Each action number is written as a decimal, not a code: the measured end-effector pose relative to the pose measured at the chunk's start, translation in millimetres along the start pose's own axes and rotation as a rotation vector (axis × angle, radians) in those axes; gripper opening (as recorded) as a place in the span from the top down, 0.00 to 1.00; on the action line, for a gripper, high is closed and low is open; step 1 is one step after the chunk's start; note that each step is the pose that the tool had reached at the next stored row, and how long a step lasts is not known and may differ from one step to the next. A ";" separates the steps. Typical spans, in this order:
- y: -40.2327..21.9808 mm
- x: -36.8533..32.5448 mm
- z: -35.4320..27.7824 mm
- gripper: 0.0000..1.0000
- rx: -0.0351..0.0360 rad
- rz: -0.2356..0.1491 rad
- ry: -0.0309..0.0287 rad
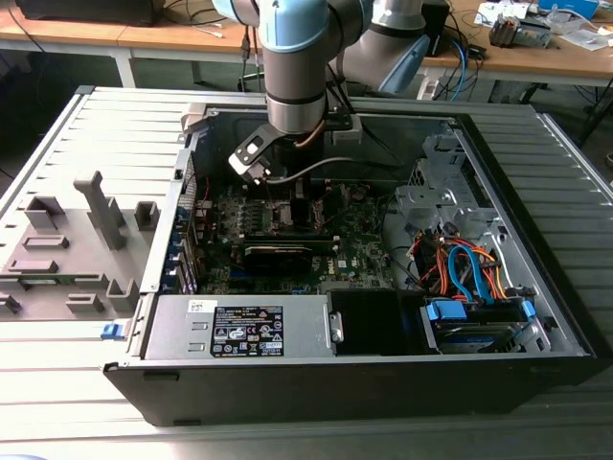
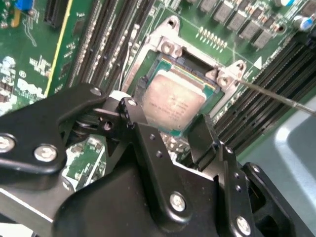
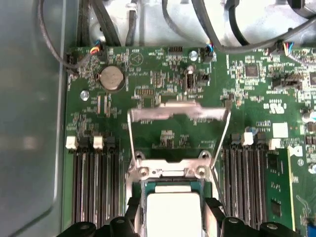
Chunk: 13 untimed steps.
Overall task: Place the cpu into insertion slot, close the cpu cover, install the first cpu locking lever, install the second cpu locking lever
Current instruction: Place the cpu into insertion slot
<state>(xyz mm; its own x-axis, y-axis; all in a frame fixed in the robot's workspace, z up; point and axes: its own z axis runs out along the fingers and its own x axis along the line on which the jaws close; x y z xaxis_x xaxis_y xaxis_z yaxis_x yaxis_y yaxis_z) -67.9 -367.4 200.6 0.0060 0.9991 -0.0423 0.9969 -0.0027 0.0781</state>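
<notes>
Placement step: black gripper (image 2: 170,117) pinches flat silver-topped cpu (image 2: 173,103) in silver-rimmed insertion slot (image 2: 187,59); thin metal cpu cover (image 3: 177,112) open; seating likely demands level alignment.

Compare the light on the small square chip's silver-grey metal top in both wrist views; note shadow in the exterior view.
First wrist view: the small square silver-grey cpu glares almost white. Second wrist view: the cpu looks dull pinkish-grey, without glare. Exterior view: the blue-grey arm leaves the green motherboard beneath it dim.
</notes>
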 end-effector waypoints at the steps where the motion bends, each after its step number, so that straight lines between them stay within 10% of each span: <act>1: 0.0 0.0 0.0 0.38 0.0000 0.000 -0.0005; 8: 1.6 -0.8 -19.2 0.38 0.0000 0.000 0.0014; 13: 3.3 -1.7 -19.6 0.53 0.0115 0.000 0.0026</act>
<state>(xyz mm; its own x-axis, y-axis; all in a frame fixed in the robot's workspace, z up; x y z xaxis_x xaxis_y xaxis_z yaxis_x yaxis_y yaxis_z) -66.1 -368.4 220.4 0.0054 0.9992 -0.0397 0.9978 -0.0027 0.0666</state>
